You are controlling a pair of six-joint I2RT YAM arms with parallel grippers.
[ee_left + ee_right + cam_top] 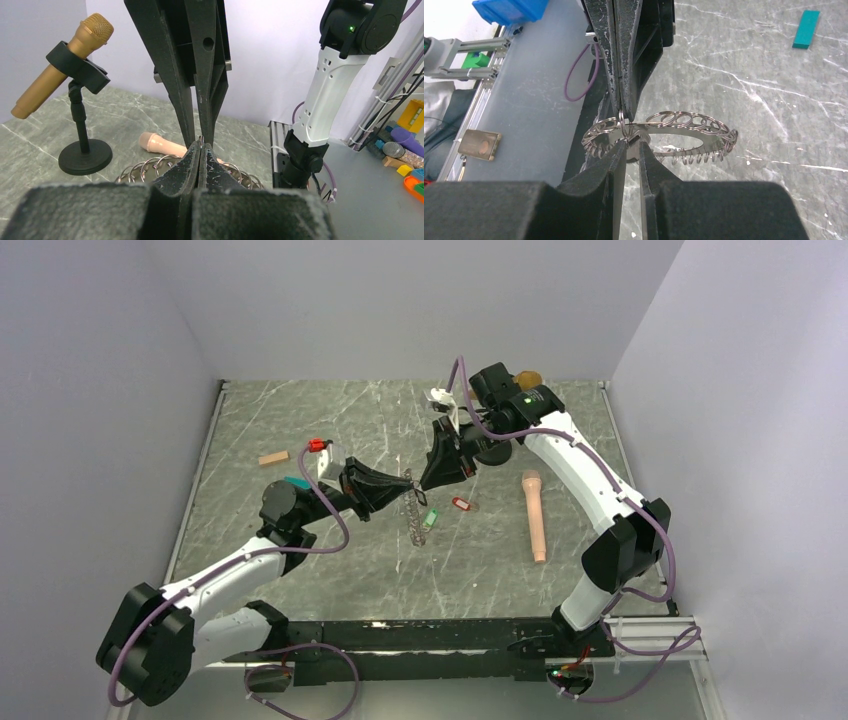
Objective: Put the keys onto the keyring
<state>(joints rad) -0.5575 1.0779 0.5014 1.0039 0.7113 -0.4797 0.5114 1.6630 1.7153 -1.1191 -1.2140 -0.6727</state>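
We see the left gripper [404, 487] fully closed, its tips pinching one small wire loop on the rim of the keyring [696, 124]. From above, the keyring shows as a narrow strip, edge-on to the camera, running from those tips toward the arm bases.

The right gripper [632, 147] meets the keyring at the same spot on the rim, coming from the opposite side. Its jaws are nearly together, with only a thin slit between them, and its tips stand on either side of the rim. We cannot tell whether they actually pinch the metal.

Two keys lie on the table [300, 570], free of both grippers. The green-tagged key [430, 519] lies just beside the keyring on the right arm's side, and the red-tagged key [461, 504] is a little beyond it. The pink microphone [535, 515] lies well apart from the keyring on that same side.
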